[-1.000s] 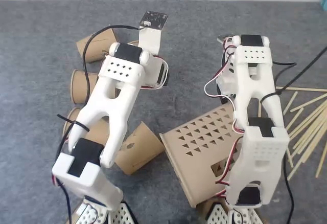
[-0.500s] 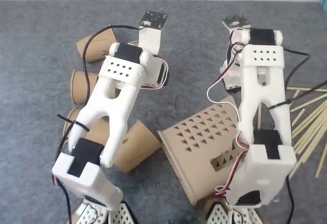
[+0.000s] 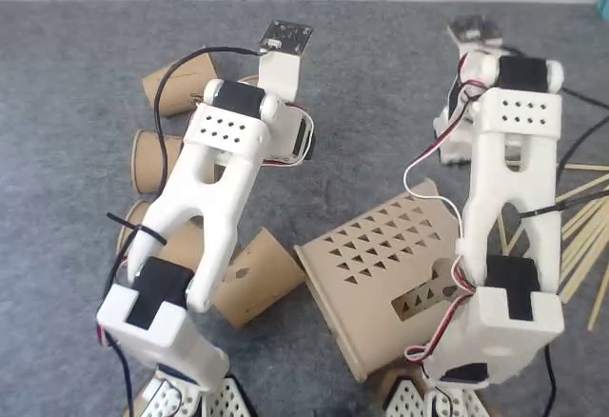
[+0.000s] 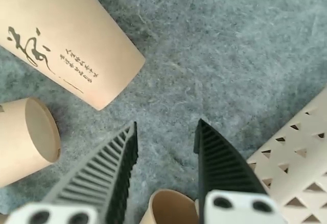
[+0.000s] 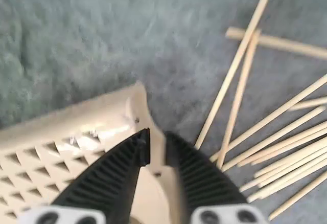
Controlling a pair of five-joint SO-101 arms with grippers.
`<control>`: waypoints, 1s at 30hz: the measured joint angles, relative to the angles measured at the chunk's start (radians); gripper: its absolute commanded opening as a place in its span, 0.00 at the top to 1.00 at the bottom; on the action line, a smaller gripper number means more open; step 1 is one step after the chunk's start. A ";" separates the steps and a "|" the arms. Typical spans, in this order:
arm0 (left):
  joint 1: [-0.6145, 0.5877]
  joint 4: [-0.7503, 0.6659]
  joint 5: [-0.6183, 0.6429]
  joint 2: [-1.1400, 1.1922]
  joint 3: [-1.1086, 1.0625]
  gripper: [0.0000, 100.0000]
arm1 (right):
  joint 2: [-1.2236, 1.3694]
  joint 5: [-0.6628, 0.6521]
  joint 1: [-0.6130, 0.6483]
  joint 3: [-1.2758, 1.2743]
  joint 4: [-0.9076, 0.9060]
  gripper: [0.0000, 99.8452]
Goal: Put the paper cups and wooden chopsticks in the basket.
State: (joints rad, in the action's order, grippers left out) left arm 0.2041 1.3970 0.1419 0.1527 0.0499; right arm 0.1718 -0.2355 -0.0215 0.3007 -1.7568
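Paper cups [image 3: 257, 276]: four clear to count from overhead, all in the left half of the frame. A brown sliver in the upper middle may be a fifth.
Paper cups around my left pincer [image 4: 167, 124]: three.
Wooden chopsticks [image 5: 236, 63]: roughly ten beyond my right pincer [image 5: 156, 133], on the right side of the frame. They overlap, so I cannot give an exact number.
Basket [image 3: 381, 246]: one.
Arms: two, both mine.
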 measured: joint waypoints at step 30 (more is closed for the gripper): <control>0.000 0.014 0.000 0.153 0.068 0.82 | -0.488 -0.129 0.086 -0.744 0.198 0.75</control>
State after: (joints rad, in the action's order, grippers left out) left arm 0.2041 1.4108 0.1419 0.3061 0.1174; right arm -0.3161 -0.3644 0.0644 -0.4434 -1.5589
